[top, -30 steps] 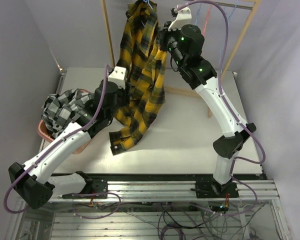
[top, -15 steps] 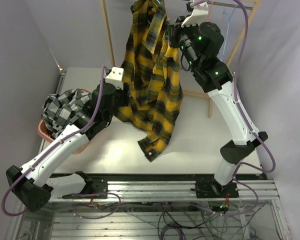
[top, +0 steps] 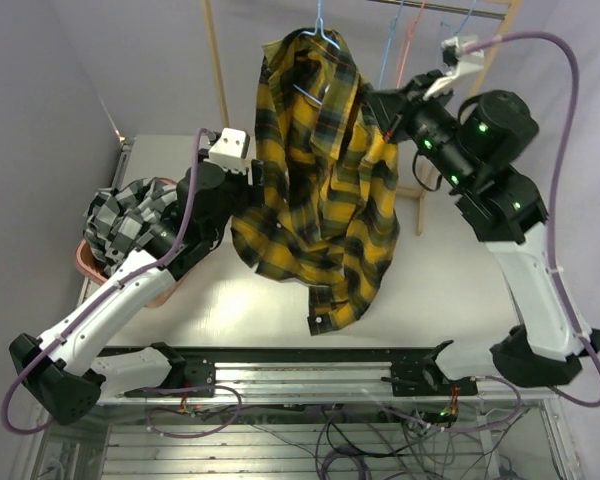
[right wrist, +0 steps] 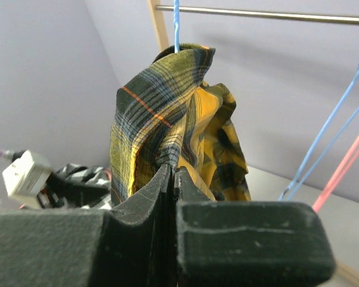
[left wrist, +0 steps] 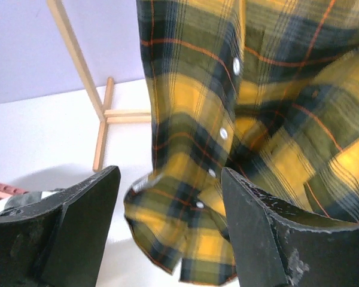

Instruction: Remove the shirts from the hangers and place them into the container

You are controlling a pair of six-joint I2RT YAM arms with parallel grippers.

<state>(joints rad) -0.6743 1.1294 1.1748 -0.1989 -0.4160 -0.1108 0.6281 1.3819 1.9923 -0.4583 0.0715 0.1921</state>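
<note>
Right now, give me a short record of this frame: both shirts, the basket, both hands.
yellow plaid shirt: hanging on the light blue hanger, lifted off the rail
checked shirt: heaped in the pink basket
left hand: open, at the yellow shirt's lower edge, gripping nothing
right hand: shut on a fold of the yellow shirt, high up

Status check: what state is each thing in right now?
yellow plaid shirt: hanging on its hanger, unbuttoned, one side pulled rightward.
light blue hanger: lifted off the rod, carrying that shirt.
right pincer: shut on the yellow plaid shirt.
left pincer: open, holding nothing, near the shirt's hem.
checked shirt: bundled in the basket.
basket: at the table's left edge, partly filled.
spare hangers: bare, on the rod.
</note>
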